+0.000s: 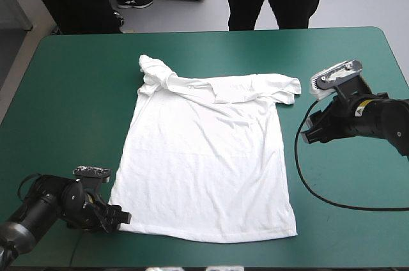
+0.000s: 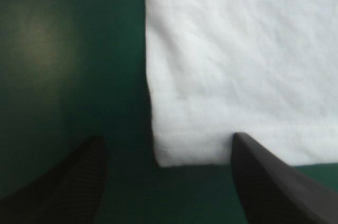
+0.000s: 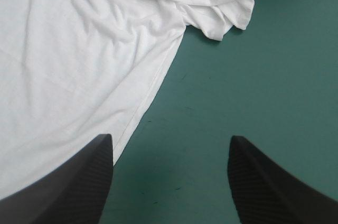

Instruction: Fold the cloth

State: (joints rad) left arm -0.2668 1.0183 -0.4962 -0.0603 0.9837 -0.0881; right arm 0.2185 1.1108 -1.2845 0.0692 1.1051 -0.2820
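Left tool [image 2: 168,137] spread wide at T-shirt [image 1: 208,156] hem corner; right tool [image 3: 169,138] released over bare teal-green cover [image 3: 253,86].

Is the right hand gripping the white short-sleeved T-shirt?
No, the right hand is open over the teal-green table cover, at the edge of the T-shirt.

The T-shirt [image 1: 208,156] is laid flat at the middle of the table [image 1: 77,79], hem toward the near edge, sleeves toward the far edge. The left gripper [image 1: 121,218] is set at the hem's left corner. The right gripper [image 1: 308,135] is held to the right of the T-shirt, near its right sleeve.
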